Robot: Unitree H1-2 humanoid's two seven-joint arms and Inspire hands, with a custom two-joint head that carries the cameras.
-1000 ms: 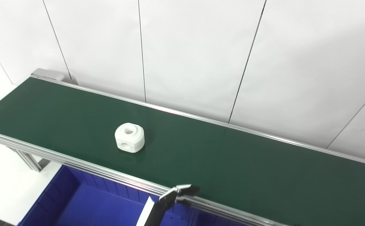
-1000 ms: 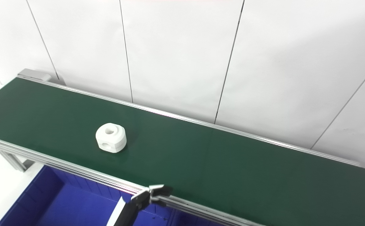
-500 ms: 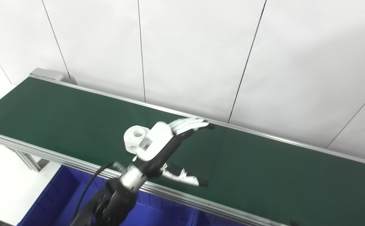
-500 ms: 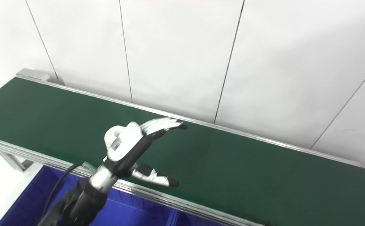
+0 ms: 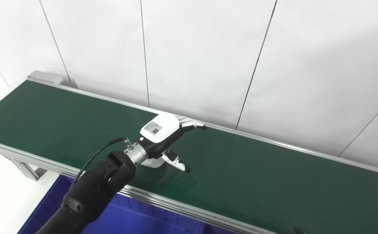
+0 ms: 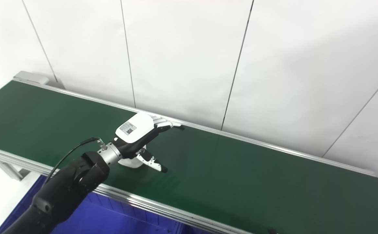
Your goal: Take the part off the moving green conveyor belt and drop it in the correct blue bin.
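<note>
My left hand (image 5: 164, 133) reaches over the green conveyor belt (image 5: 257, 172) from the lower left, palm down and open, with fingers stretched toward the far rail and the thumb spread toward the near side. The white part (image 5: 152, 162) lies on the belt directly under the hand; only its lower edge shows below the wrist, also in the right eye view (image 6: 133, 163). The fingers are not closed on it. The right hand is out of view except for a dark fingertip at the bottom edge, right of centre.
A blue bin (image 5: 111, 221) sits below the belt's near aluminium rail (image 5: 176, 208) at the bottom left. The white panelled wall (image 5: 208, 58) stands right behind the far rail. The belt's left end (image 5: 46, 76) is at the upper left.
My left hand has moved forward and lowered over the white part, covering most of it. The part has drifted right along the belt. The view has shifted slightly.
</note>
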